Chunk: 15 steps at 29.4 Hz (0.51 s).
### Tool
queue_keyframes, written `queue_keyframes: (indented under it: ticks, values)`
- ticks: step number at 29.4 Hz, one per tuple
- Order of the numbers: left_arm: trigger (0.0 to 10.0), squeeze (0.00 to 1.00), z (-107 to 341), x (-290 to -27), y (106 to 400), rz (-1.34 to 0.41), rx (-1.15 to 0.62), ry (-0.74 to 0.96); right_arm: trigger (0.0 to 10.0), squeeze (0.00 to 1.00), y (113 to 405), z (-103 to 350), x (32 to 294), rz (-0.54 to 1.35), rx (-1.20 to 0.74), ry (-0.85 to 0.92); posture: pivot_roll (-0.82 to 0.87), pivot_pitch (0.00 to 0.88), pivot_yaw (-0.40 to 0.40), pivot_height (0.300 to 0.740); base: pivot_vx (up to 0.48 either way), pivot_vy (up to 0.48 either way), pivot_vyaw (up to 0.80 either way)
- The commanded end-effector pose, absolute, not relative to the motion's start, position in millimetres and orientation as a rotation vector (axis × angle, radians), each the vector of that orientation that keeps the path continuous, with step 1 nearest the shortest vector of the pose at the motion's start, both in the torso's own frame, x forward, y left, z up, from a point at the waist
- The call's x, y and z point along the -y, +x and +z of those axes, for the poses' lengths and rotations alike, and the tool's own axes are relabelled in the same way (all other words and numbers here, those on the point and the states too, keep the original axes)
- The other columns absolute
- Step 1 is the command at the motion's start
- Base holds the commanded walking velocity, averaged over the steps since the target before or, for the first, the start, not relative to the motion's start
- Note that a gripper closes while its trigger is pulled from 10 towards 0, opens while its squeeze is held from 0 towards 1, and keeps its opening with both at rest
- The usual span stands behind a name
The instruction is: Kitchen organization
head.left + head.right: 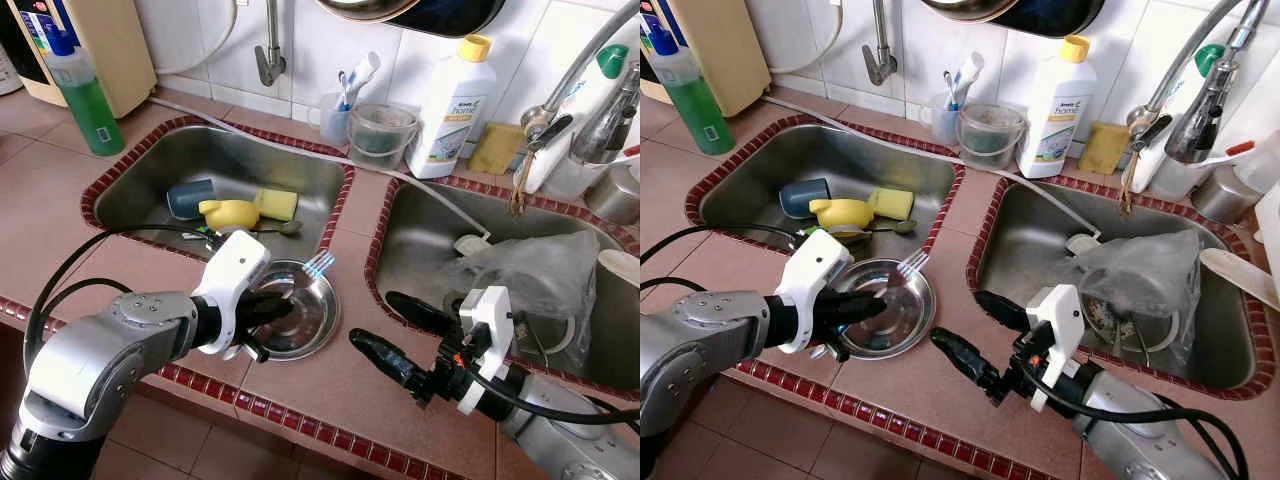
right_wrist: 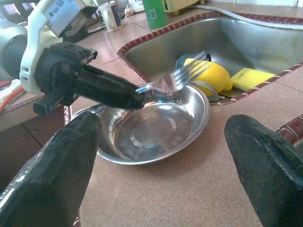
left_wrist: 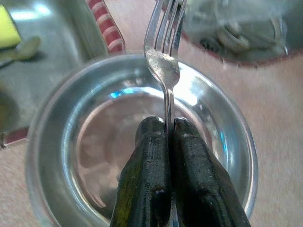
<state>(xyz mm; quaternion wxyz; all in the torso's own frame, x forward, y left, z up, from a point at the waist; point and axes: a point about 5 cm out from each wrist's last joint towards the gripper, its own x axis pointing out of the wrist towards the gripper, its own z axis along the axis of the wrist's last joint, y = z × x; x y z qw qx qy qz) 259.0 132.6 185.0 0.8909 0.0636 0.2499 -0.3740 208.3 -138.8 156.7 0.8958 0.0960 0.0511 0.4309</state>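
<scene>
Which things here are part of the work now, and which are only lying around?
In use:
- fork, clamped in the left gripper, jaws shut
- steel bowl under the fork, on the counter between the sinks
- right gripper, jaws open, beside the bowl

Lying about:
- blue cup, yellow sponge, spoon in the left sink
- white bottle
- green bottle

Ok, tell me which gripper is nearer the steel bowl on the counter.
Left. The left gripper hovers right over the steel bowl, shut on a fork. The right gripper is open and stands apart over the counter, on the bowl's right.
</scene>
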Motion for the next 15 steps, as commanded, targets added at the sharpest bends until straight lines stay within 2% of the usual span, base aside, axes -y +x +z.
queue_keyframes:
  ticks: [1, 3, 4, 6, 7, 9, 10, 15]
  values:
    - [0.0, 0.00, 195.5, -132.4, 263.0, -0.768, -0.454, 0.131, 10.0, 0.00, 211.0, 157.8, 141.1, 0.886, -0.096, 0.195, 0.08, 0.090, -0.055, 0.740, 0.000, 0.000, 0.00]
    - [0.0, 0.00, 197.1, -132.6, 263.9, -0.764, -0.441, 0.129, 10.0, 0.00, 211.3, 158.0, 141.0, 0.888, -0.094, 0.196, 0.08, 0.089, -0.055, 0.740, 0.000, 0.000, 0.00]
    - [3.8, 0.00, 201.9, -135.5, 270.5, -0.723, -0.405, 0.114, 10.0, 0.00, 213.6, 159.3, 141.0, 0.885, -0.082, 0.199, 0.08, 0.086, -0.056, 0.740, 0.000, 0.000, 0.00]
    - [4.2, 0.00, 205.3, -138.1, 275.7, -0.689, -0.380, 0.102, 10.0, 0.00, 215.8, 160.3, 141.2, 0.879, -0.074, 0.204, 0.08, 0.085, -0.056, 0.740, 0.000, 0.000, 0.00]
    - [9.3, 0.00, 206.2, -138.8, 276.8, -0.681, -0.374, 0.099, 10.0, 0.00, 216.1, 160.5, 141.2, 0.879, -0.073, 0.205, 0.08, 0.085, -0.056, 0.740, 0.000, 0.000, 0.00]
    - [9.3, 0.00, 207.9, -140.7, 279.6, -0.660, -0.362, 0.095, 10.0, 0.00, 217.4, 161.7, 141.2, 0.873, -0.062, 0.210, 0.08, 0.084, -0.056, 0.740, 0.000, 0.000, 0.00]
    - [10.0, 0.00, 210.8, -143.4, 283.4, -0.634, -0.341, 0.084, 10.0, 0.00, 220.1, 164.4, 141.4, 0.862, -0.037, 0.219, 0.08, 0.085, -0.056, 0.740, 0.000, 0.000, 0.00]
    - [10.0, 0.00, 218.6, -147.3, 297.6, -0.555, -0.253, 0.044, 10.0, 0.00, 231.7, 171.1, 141.7, 0.803, 0.036, 0.237, 0.08, 0.083, -0.056, 0.740, 0.000, 0.000, 0.00]
